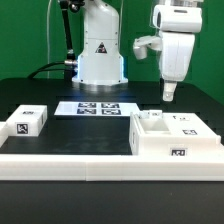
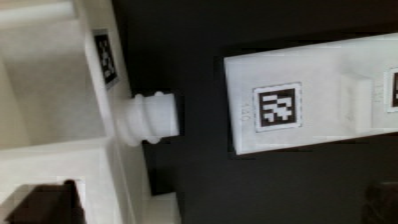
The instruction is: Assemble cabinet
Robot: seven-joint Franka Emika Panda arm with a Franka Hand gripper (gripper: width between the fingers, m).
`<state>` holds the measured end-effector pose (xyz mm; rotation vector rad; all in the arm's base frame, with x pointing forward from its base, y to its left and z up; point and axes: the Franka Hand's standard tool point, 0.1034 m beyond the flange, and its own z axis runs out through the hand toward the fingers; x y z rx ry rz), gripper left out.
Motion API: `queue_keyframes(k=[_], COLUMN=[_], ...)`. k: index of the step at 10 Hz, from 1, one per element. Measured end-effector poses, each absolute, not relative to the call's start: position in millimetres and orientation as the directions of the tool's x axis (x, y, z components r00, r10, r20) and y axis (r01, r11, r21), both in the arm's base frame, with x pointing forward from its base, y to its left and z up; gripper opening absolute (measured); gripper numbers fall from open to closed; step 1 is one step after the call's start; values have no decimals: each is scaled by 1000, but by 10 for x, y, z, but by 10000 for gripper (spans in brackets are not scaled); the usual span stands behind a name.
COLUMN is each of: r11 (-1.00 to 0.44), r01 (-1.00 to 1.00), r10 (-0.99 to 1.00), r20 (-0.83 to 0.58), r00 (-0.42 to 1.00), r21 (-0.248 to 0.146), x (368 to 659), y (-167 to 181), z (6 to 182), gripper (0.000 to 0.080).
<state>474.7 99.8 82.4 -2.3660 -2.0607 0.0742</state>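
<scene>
Hovered with the gripper [image 1: 170, 95] open and empty, right above the big cabinet box [image 1: 175, 138]. Had the small block [image 1: 28, 121] well off to its side. Best done slowly: straight down, lined up, no bumping the round peg [image 2: 151, 115].

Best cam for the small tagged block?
Exterior view: the small white block shows whole, tag visible, at the exterior view's left. The wrist view shows only close-up white parts; I cannot tell it among them.
</scene>
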Motion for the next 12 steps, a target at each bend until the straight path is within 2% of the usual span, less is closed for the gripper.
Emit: queue_keyframes(k=[4,5,7,12], r11=[-138,-134,-104,-101], r01=[990,991,993,993], r10=[990,991,994,995], r20=[-33,-25,-28,5], r00=[137,133,103,101], r21=[-35,-28,-50,-61], x=[4735,4670,4493,4215], y=[1000,1021,1043,1016], z=[813,775,687,386], gripper=[797,797,797,797])
